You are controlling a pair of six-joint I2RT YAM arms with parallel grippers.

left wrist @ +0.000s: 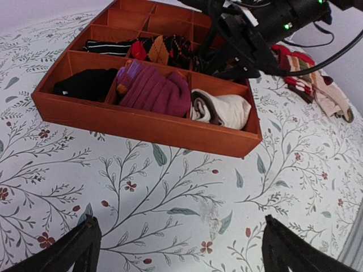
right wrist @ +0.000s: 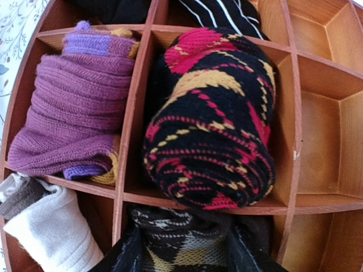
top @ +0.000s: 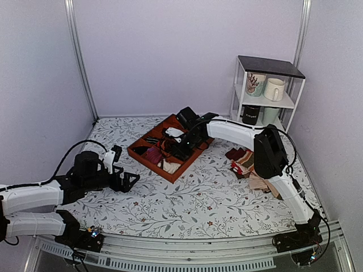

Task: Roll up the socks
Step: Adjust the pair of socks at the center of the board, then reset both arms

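The socks (right wrist: 181, 241), a dark rolled bundle with tan and grey argyle diamonds, sit in a compartment of the orange divider tray (top: 148, 160). My right gripper (right wrist: 184, 266) reaches down into that compartment, its dark fingers (right wrist: 120, 256) spread on either side of the roll, and it stands open. From above, the right gripper (top: 180, 148) hovers over the tray's middle. My left gripper (top: 126, 180) rests low over the floral table left of the tray. In its own wrist view the left gripper (left wrist: 178, 249) is wide open with nothing between the fingers.
Neighbouring compartments hold a purple roll (right wrist: 74, 113), a black, red and yellow roll (right wrist: 210, 113) and a white-and-brown roll (right wrist: 45, 232). A loose pile of red, striped and beige socks (top: 247, 164) lies right of the tray. A white shelf with mugs (top: 266, 90) stands at the back right.
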